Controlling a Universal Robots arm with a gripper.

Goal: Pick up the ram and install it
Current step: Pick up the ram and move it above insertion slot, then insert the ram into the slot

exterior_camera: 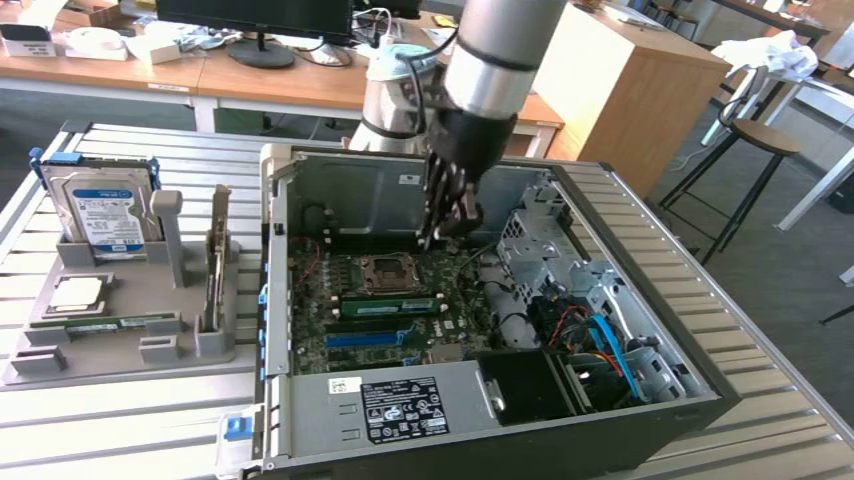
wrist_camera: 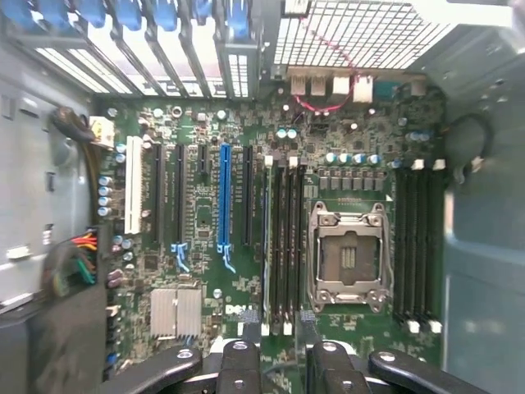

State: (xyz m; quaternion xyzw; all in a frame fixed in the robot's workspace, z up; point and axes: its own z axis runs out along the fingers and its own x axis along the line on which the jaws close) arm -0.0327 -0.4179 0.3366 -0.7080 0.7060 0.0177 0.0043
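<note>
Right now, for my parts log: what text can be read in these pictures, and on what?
Only "DELL" reads clearly.
hard drive label: print too small.
power supply label: print and symbols blurred.
motherboard: white "DELL" marking legible.

The arm [exterior_camera: 497, 50] is cut off by the upper edge of the exterior view. In that view the gripper [exterior_camera: 447, 222] is dark against the shaded interior of the case [exterior_camera: 354, 190], so its fingertips are hard to separate, and it hides part of the rear wall. In the wrist view the gripper [wrist_camera: 283, 361] is cut by the picture's edge. Print on the hard drive [exterior_camera: 110, 215] label and the power supply [exterior_camera: 387, 400] label is too small to read. The cable bundle [wrist_camera: 78, 263] is blurred. The case's near corner is cut off by the lower edge of the exterior view.
</note>
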